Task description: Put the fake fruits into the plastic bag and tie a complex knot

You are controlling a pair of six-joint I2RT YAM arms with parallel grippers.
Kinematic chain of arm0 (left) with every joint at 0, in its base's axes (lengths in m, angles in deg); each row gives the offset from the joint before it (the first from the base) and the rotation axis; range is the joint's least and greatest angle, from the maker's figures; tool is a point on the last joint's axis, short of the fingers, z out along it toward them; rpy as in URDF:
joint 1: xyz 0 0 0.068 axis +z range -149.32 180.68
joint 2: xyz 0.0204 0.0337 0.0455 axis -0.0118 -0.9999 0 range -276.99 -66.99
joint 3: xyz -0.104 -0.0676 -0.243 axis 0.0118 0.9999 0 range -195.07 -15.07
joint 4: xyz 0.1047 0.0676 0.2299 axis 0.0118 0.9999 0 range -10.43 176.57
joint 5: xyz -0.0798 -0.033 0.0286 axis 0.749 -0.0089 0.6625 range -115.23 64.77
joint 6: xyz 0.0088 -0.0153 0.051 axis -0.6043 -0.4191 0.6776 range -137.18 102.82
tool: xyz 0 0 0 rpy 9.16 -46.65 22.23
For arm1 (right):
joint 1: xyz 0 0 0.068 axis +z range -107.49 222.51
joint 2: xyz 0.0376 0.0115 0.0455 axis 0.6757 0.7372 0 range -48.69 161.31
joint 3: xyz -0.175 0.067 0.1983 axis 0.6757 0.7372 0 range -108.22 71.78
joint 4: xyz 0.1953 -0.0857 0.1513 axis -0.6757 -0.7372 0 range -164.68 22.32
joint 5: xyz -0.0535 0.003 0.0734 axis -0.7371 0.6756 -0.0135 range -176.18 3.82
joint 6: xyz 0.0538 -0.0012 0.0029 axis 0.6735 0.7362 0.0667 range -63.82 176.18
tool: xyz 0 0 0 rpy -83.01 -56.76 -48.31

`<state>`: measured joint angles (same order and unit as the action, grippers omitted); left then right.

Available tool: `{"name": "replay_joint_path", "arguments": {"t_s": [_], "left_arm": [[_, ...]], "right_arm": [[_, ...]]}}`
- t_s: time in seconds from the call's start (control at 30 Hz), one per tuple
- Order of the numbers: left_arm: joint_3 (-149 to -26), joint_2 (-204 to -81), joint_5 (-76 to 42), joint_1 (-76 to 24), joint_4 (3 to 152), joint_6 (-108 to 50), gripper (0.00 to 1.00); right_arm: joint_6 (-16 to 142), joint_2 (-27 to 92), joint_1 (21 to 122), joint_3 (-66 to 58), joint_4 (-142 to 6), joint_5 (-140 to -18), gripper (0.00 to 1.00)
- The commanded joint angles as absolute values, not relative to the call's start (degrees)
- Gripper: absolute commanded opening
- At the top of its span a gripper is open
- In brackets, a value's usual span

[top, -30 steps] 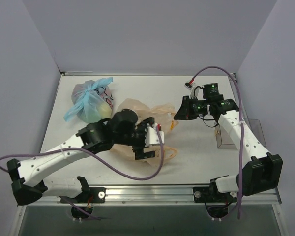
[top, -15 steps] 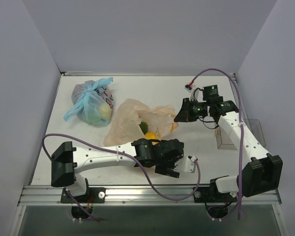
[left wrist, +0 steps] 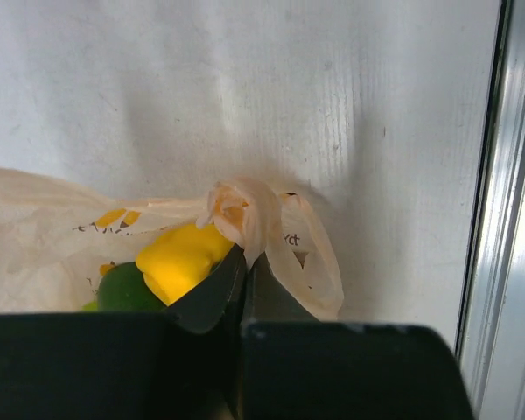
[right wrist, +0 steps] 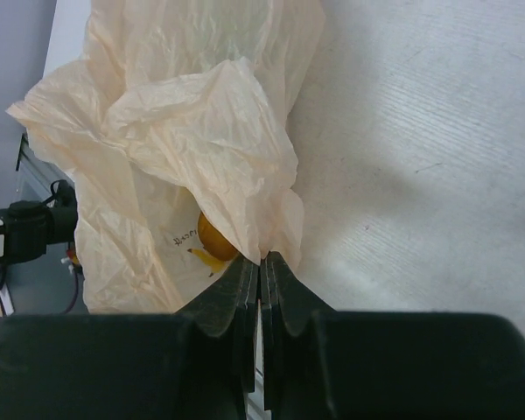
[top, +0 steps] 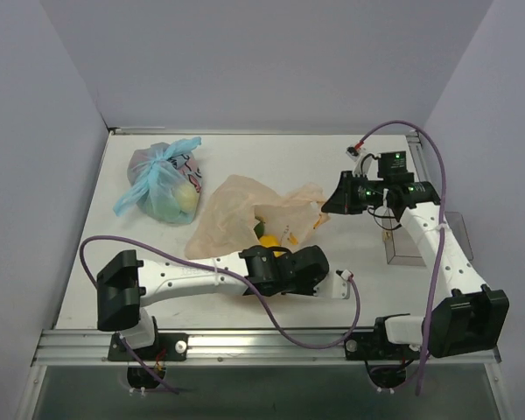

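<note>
The peach-orange plastic bag [top: 236,206] lies mid-table, with fake fruits inside: a yellow one [left wrist: 182,258], a green one [left wrist: 127,287] and an orange one [right wrist: 214,241] showing in its open mouth. At the bag's near side my left gripper [left wrist: 245,254] [top: 274,254] is shut on a handle loop [left wrist: 319,262], just below a twisted bunch of film [left wrist: 241,206]. Whether that bunch is a tied knot I cannot tell. My right gripper [right wrist: 261,260] [top: 326,208] is shut on a fold of the bag's right edge, drawing it out to the right.
A clear bag with light-blue tied handles [top: 162,184] sits at the back left. A clear plastic box [top: 411,245] stands by the right arm. The metal rail [left wrist: 499,175] of the table's near edge runs close to the left gripper.
The left arm swung from over the bag to its near side, and its jaws closed on the handle. The right gripper shifted right, stretching the bag's edge.
</note>
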<state>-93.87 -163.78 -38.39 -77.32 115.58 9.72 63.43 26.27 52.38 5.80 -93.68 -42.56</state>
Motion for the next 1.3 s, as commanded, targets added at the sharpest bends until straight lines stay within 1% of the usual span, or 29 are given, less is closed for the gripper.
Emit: {"name": "replay_joint_path", "arguments": {"t_s": [0.0, 0.03, 0.07, 0.1, 0.13, 0.17, 0.23, 0.27, 0.3, 0.37, 0.43, 0.47, 0.57, 0.67, 0.73, 0.8, 0.83, 0.9, 0.93, 1.0, 1.07, 1.1, 1.17, 1.27], "left_arm": [[-95.84, -156.04, -34.04, -73.18, 114.19, 7.17, 0.00], [-95.84, -152.28, -31.75, -70.89, 114.29, 6.04, 0.00], [-95.75, -150.24, -25.38, -68.60, 114.29, 4.20, 0.00], [-95.49, -148.13, -22.10, -66.41, 114.20, 3.48, 0.00], [-95.49, -144.02, -19.28, -61.08, 113.50, 2.69, 0.00], [-94.79, -141.89, -12.64, -58.33, 112.71, 0.68, 0.00], [-93.82, -135.85, -6.28, -52.09, 108.15, -1.87, 0.00], [-92.43, -133.81, -3.98, -46.40, 106.05, -4.58, 0.00], [-91.72, -131.96, -0.82, -44.08, 101.93, -5.65, 0.00], [-90.66, -127.30, 0.87, -38.38, 98.31, -7.59, 0.00], [-89.43, -123.53, 1.49, -35.29, 93.56, -9.09, 0.00], [-89.16, -122.55, 1.14, -32.49, 92.24, -10.57, 0.00], [-89.16, -120.26, -1.40, -28.51, 89.42, -15.32, 0.00], [-90.30, -119.46, -2.38, -22.55, 88.89, -21.47, 0.00], [-91.00, -119.90, -0.54, -21.30, 88.62, -25.50, 0.00], [-90.83, -121.12, -1.23, -21.12, 89.67, -28.15, 0.00], [-89.79, -121.48, -2.01, -21.12, 89.94, -30.60, 0.00], [-87.94, -122.70, -1.94, -21.03, 89.77, -32.46, 0.00], [-85.67, -123.15, -2.02, -21.03, 89.50, -34.47, 0.00], [-83.63, -125.51, -3.51, -20.94, 89.06, -36.33, 0.00], [-80.83, -127.36, -7.27, -20.42, 88.97, -38.00, 0.00], [-79.77, -129.11, -8.25, -19.81, 88.45, -38.53, 0.00], [-77.22, -130.70, -9.23, -16.57, 86.79, -41.07, 0.00], [-73.00, -133.69, -10.28, -12.35, 83.53, -43.72, 0.00]], "right_arm": [[62.25, 22.86, 47.36, 4.64, -97.03, -39.07, 0.00], [61.99, 22.16, 46.21, 3.94, -97.64, -38.54, 0.00], [61.46, 21.89, 44.98, 2.62, -98.96, -38.10, 0.00], [61.11, 21.54, 43.75, 2.00, -99.49, -37.23, 0.00], [60.84, 20.84, 41.21, 1.30, -99.93, -36.70, 0.00], [60.76, 20.66, 40.06, 0.16, -100.72, -36.08, 0.00], [60.93, 19.96, 37.51, -1.08, -101.78, -33.98, 0.00], [61.02, 19.61, 35.50, -2.30, -102.04, -33.36, 0.00], [61.28, 19.52, 34.35, -2.75, -102.22, -32.48, 0.00], [61.72, 18.82, 31.54, -3.89, -102.66, -31.51, 0.00], [62.68, 18.46, 29.69, -6.17, -103.01, -29.06, 0.00], [63.04, 18.20, 28.02, -7.05, -103.10, -28.35, 0.00], [62.08, 17.67, 26.69, -11.00, -105.11, -27.02, 0.00], [56.63, 16.88, 26.60, -14.08, -109.59, -28.08, 0.00], [49.37, 16.18, 27.39, -14.35, -112.49, -29.83, 0.00], [45.13, 14.78, 29.75, -13.04, -113.03, -33.87, 0.00], [40.93, 13.90, 31.33, -10.51, -112.94, -35.36, 0.00], [37.30, 11.97, 35.28, -7.17, -111.98, -42.12, 0.00], [34.59, 11.26, 39.65, -3.40, -111.37, -44.23, 0.00], [32.55, 8.81, 43.80, 1.44, -108.48, -49.07, 0.00], [29.23, 6.96, 49.61, 8.10, -106.45, -52.67, 0.00], [28.24, 5.30, 51.19, 9.89, -105.22, -56.08, 0.00], [26.40, 3.70, 54.53, 13.49, -104.51, -58.39, 0.00], [23.76, 1.42, 55.42, 17.89, -104.51, -59.89, 0.00]]}}
